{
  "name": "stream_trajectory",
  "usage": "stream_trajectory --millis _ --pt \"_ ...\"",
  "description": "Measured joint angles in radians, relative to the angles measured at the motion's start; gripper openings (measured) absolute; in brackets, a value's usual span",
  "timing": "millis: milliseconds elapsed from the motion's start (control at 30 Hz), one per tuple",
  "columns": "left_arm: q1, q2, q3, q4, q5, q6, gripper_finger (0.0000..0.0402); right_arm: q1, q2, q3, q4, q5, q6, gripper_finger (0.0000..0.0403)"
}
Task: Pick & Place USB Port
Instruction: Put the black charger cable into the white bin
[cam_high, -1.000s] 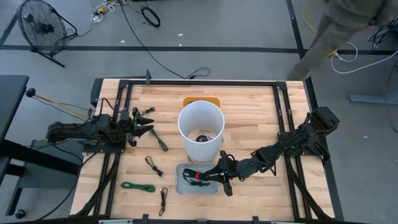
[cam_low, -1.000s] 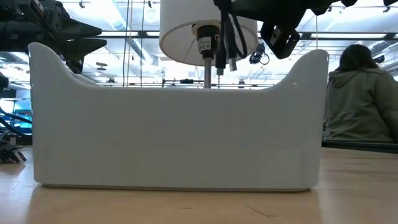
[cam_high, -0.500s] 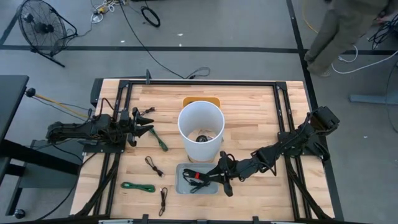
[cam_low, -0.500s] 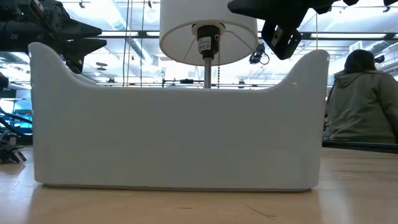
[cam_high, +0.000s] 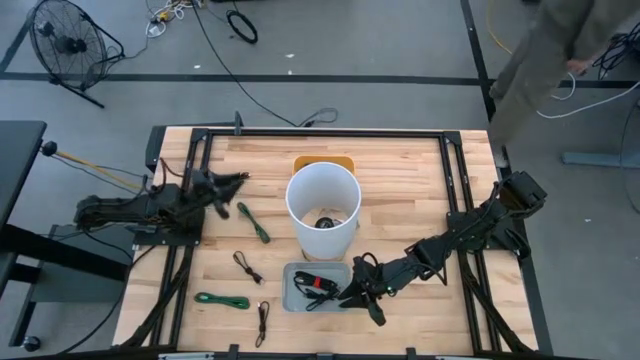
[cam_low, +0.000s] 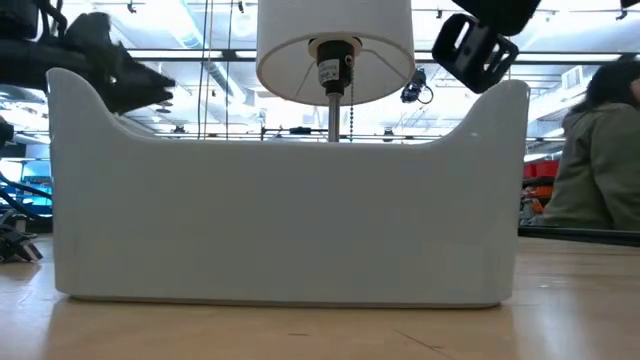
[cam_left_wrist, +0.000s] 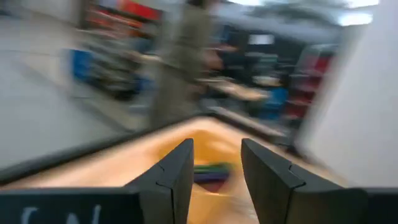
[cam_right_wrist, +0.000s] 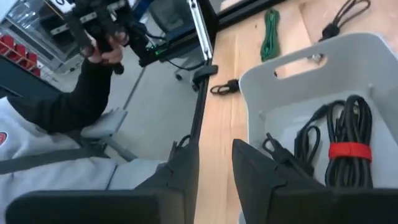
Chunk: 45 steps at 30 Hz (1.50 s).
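A black USB cable bound with a red tie (cam_right_wrist: 348, 151) lies coiled inside the grey tray (cam_high: 291, 300) near the table's near edge; the tray's wall (cam_low: 280, 220) fills the low view. My right gripper (cam_high: 356, 300) is open, just off the tray's right side and well above the table, with nothing between its fingers (cam_right_wrist: 214, 171). My left gripper (cam_high: 232, 182) is open near the table's left side. It points past a green cable (cam_high: 253, 222) lying flat on the wood, toward the orange thing, which also shows in the blurred left wrist view (cam_left_wrist: 211, 169).
A white lamp shade (cam_high: 323, 208) stands behind the tray, an orange thing (cam_high: 323, 160) beyond it. A second green cable (cam_high: 222, 300) and two black cables (cam_high: 246, 266) (cam_high: 262, 320) lie left of the tray. A person (cam_high: 560, 50) walks beyond the far right corner.
The cable that hung from my right gripper above the tray has dropped out of it and lies in the tray. My right gripper has drawn back toward the table's right and near edges, off the tray. My left gripper has swung quickly toward the far edge.
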Motion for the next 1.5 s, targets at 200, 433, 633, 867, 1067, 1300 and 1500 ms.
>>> stream_trajectory --millis 200,433,633,867,1067,1300,1500 --pt "0.001 0.006 0.114 -0.266 -0.139 0.025 0.0131 0.014 0.0 0.0 -0.047 -0.032 0.019 0.0098" --pt "0.001 0.092 0.191 -0.499 -0.133 -0.039 0.0131 0.011 -0.023 0.0 -0.15 -0.009 -0.004 0.0088" --pt "0.002 0.213 0.192 -0.508 -0.094 -0.072 0.0131 0.011 -0.091 -0.001 -0.222 0.036 -0.061 0.0065" --pt "0.055 0.348 0.222 -0.551 -0.13 -0.165 0.0131 0.012 -0.186 -0.001 -0.292 0.053 -0.134 0.0043" --pt "0.208 0.482 0.294 -0.59 -0.018 -0.19 0.0131 0.018 -0.22 -0.001 -0.343 0.106 -0.143 0.0038" --pt "0.456 0.695 0.387 -0.681 0.148 -0.14 0.0131 0.019 -0.22 -0.001 -0.352 0.104 -0.152 0.0038" --pt "0.625 0.853 0.394 -0.635 0.327 -0.053 0.0131 0.019 -0.22 -0.001 -0.357 0.104 -0.154 0.0038"
